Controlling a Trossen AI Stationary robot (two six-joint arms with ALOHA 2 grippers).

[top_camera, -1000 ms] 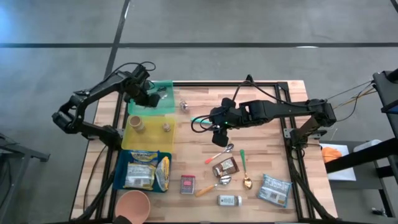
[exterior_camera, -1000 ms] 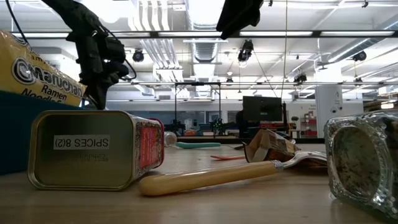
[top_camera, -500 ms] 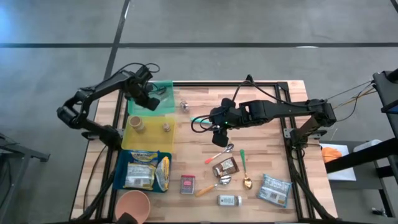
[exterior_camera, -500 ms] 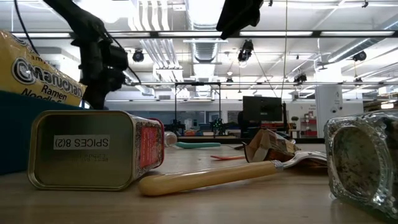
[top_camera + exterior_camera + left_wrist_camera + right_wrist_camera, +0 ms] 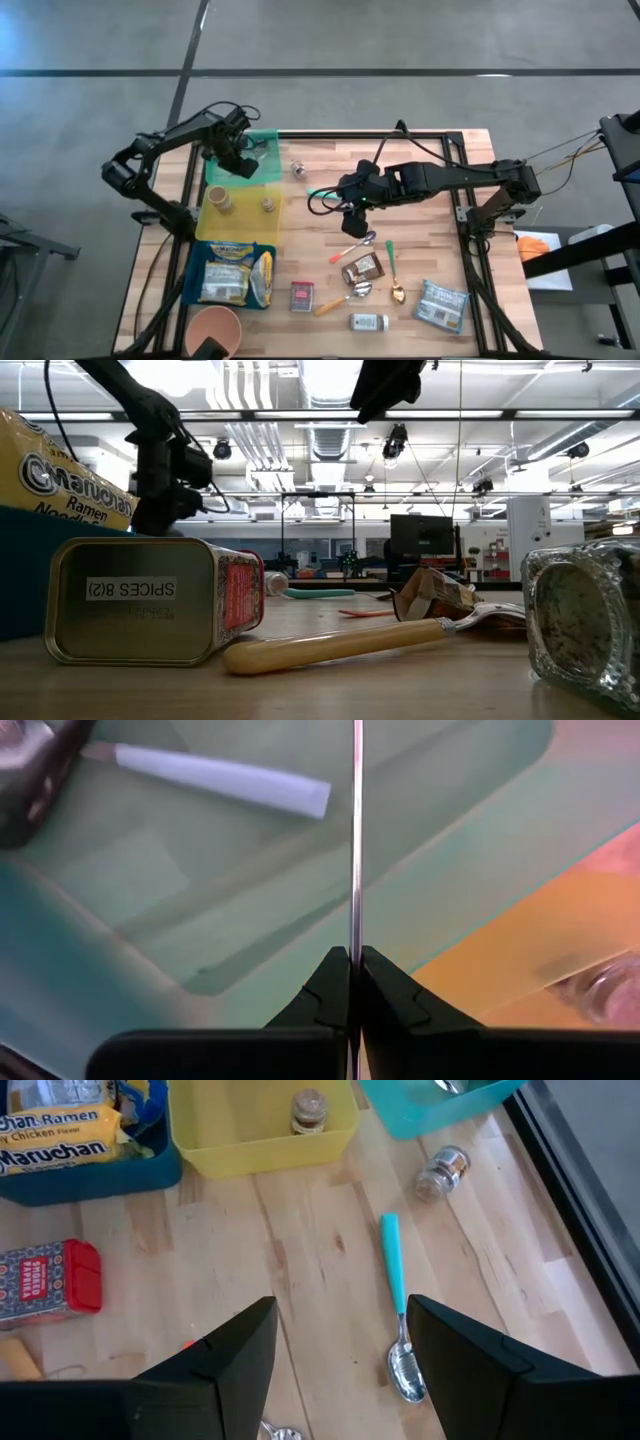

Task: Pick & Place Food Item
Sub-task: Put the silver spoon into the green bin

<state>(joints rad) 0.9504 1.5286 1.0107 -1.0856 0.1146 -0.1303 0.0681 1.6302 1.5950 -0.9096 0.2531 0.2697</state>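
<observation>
The left end effector (image 5: 243,165) is closed on a thin shiny utensil (image 5: 356,830) over the green bin (image 5: 262,172). The right end effector (image 5: 352,212) is open, holding nothing, above the desk (image 5: 430,245) near a teal spoon (image 5: 397,1312).

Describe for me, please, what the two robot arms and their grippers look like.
Both arms are black, built of slim jointed segments, with loose black cables looping off them near the wrists. The left gripper has two flat dark fingers with small notched steps on their inner edges. The right gripper has broad, angular, matte black fingers with slanted tips. A small green light shows at the right wrist.
</observation>
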